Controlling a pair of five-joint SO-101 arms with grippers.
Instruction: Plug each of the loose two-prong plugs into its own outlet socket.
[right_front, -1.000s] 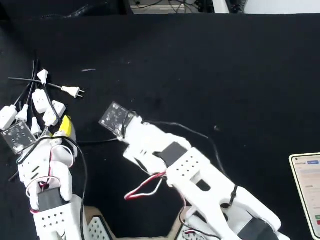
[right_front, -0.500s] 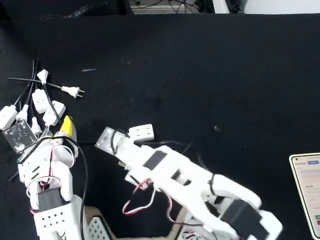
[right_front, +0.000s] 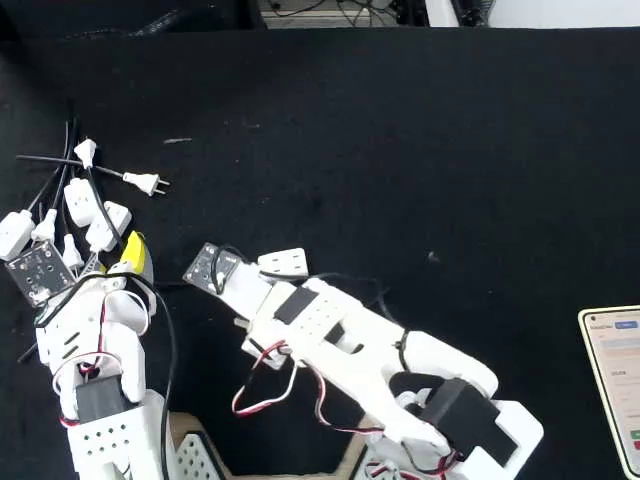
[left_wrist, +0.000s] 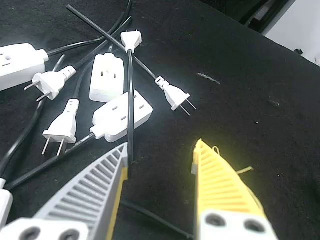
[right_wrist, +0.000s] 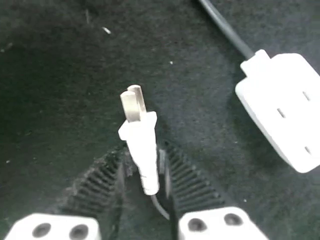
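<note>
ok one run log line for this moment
right end effector: shut on two-prong plug, prongs free | outlet socket: beside it, apart | left end effector: open near loose plugs

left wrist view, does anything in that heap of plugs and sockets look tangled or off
Yes. A black cord lies straight across one outlet socket, and more cords cross each other beside it, so the heap looks tangled. Nothing looks broken.

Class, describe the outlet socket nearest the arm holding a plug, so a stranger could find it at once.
On the black table, find the right gripper, shut on a white plug. Just beside it lies a white outlet socket. Unlike the other sockets, bunched at the table's left edge, it lies alone, apart from them.
</note>
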